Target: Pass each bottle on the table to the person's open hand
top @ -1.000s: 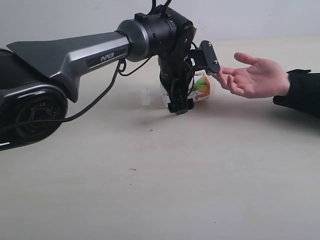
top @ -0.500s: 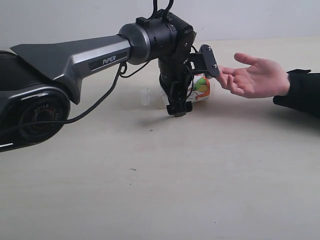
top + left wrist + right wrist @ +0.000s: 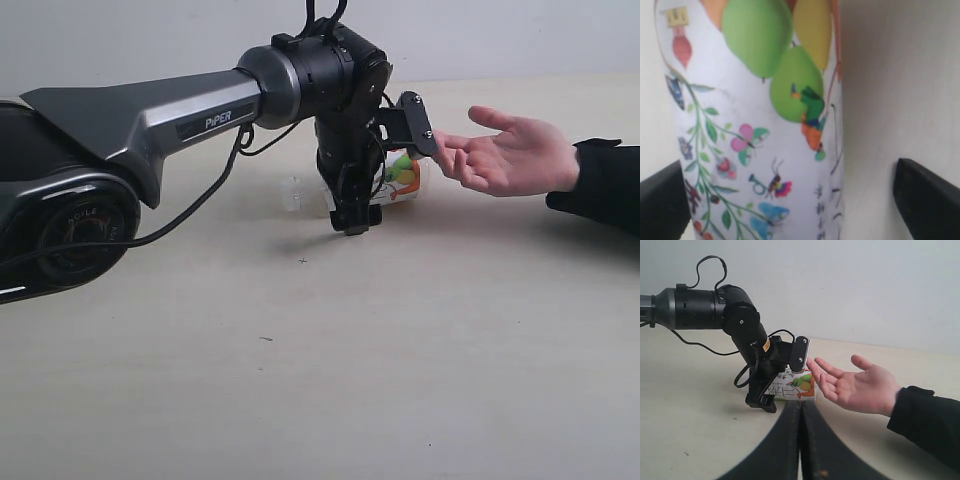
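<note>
Fingers on the left stand wide astride the floral-label bottle (right fingers pressed together, empty).

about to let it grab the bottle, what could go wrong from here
The bottle lies on its side between the fingers of the open left gripper, close against one finger with a gap to the other, so closing could shove or roll it across the table instead of clamping it squarely. The person's hand is held open with its fingertips almost at the arm's camera bracket, so lifting toward it could knock them.
</note>
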`<action>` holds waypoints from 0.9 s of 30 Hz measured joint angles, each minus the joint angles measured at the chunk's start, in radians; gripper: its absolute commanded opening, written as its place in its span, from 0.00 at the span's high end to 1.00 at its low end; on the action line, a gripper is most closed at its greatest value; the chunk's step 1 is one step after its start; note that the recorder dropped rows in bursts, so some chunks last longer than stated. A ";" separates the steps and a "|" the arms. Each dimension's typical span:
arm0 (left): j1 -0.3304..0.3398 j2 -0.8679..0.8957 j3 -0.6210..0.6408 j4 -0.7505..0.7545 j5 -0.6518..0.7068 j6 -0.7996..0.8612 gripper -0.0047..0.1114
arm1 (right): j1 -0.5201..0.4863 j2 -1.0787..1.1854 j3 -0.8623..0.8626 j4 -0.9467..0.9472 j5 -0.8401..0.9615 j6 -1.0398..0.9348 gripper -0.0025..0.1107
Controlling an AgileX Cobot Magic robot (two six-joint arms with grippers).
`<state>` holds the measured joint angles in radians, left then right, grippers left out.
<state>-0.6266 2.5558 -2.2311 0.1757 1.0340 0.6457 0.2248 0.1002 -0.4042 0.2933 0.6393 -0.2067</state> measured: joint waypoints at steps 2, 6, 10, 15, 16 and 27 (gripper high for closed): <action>0.000 0.000 0.000 0.000 0.001 0.000 0.06 | 0.000 0.000 0.000 0.000 0.000 0.000 0.98; 0.000 0.000 0.000 0.000 0.001 0.000 0.06 | 0.000 0.000 0.000 0.000 0.000 0.000 0.98; 0.000 0.000 0.000 0.000 0.001 0.004 0.06 | 0.000 0.000 0.000 0.000 0.000 0.000 0.98; 0.000 0.000 0.000 0.000 0.001 0.007 0.06 | 0.000 0.000 0.000 0.000 0.000 0.000 0.98; 0.000 0.000 0.000 0.000 0.001 0.007 0.06 | 0.000 0.000 0.000 0.000 0.000 0.000 0.98; 0.000 0.000 0.000 0.017 0.004 0.007 0.52 | 0.000 0.000 0.000 0.000 0.000 0.000 0.98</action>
<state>-0.6266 2.5558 -2.2311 0.1925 1.0379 0.6523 0.2248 0.1002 -0.4042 0.2933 0.6393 -0.2067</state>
